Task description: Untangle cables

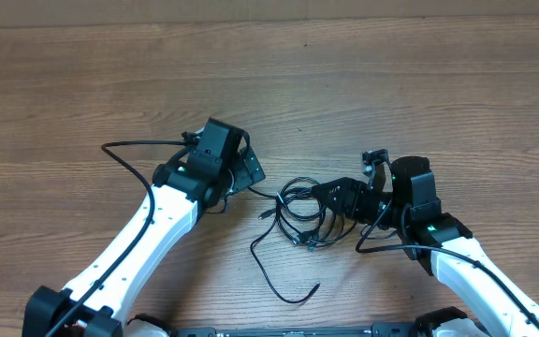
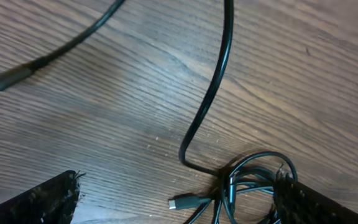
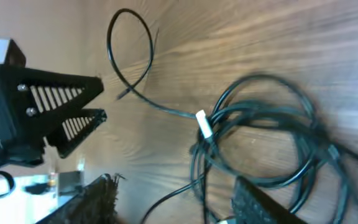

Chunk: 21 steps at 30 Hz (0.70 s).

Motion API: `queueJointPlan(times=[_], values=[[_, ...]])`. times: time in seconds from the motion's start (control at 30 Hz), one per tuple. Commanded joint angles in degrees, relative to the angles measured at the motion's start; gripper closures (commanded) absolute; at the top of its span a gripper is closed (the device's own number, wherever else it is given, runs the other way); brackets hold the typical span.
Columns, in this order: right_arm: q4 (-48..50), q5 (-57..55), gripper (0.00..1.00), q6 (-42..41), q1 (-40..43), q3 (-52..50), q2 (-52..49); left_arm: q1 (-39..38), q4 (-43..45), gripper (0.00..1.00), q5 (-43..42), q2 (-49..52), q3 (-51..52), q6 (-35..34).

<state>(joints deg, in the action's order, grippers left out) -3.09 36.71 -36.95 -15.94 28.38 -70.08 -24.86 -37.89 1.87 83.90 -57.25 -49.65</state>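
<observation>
The table [image 1: 269, 75] is taken up mostly by the two arms, and the cables [image 1: 302, 208] lie on it as a knot of loops between the grippers. The left gripper [image 1: 247, 170] is held just left of the knot, its jaws spread wide and nothing gripped. The right gripper [image 1: 342, 197] is held above the knot's right side. Its jaws are partly apart and nothing is clamped, though loops lie on the table below the fingers.

One tail [image 1: 288, 281] is trailed from the knot toward the near edge. A silver-tipped plug [image 3: 202, 124] is lodged where several strands cross, and a dark plug [image 2: 182, 202] is tucked beside the loops.

Two risks are judged. If the right gripper is lowered, a loop could be snagged on a finger and the knot dragged or tightened. If a strand is pulled while a plug is caught, the crossing could be cinched rather than freed.
</observation>
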Motion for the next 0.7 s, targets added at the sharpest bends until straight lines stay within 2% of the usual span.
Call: queueJointPlan(times=[0.0,0.07,0.13,0.3,0.43,0.67], values=[[-0.52,-4.83,0.30,13.62,-2.45,0.52,-0.31,0.09,0.55,0.00,-1.27,2.91,0.22,-1.75],[-0.68,-9.38,0.21,16.63,-6.21,0.52,-1.81,0.09,0.44,0.00,-1.31,4.92,0.22,-3.74],[-0.44,-12.96,0.20,18.03,-10.23,0.70,-2.89,0.11,0.61,0.00,-1.29,5.46,0.22,-4.02],[-0.48,-31.01,0.16,18.43,-21.59,2.45,-4.98,2.56,-0.11,0.00,-1.25,4.31,0.20,-2.49],[-1.36,-39.28,0.14,22.82,-24.96,5.77,-9.90,7.06,-2.40,0.01,-1.31,3.21,0.20,-1.14],[-8.90,-40.61,0.18,31.30,-26.80,17.57,-24.76,11.74,-4.35,0.00,-1.92,2.78,0.20,1.40]])
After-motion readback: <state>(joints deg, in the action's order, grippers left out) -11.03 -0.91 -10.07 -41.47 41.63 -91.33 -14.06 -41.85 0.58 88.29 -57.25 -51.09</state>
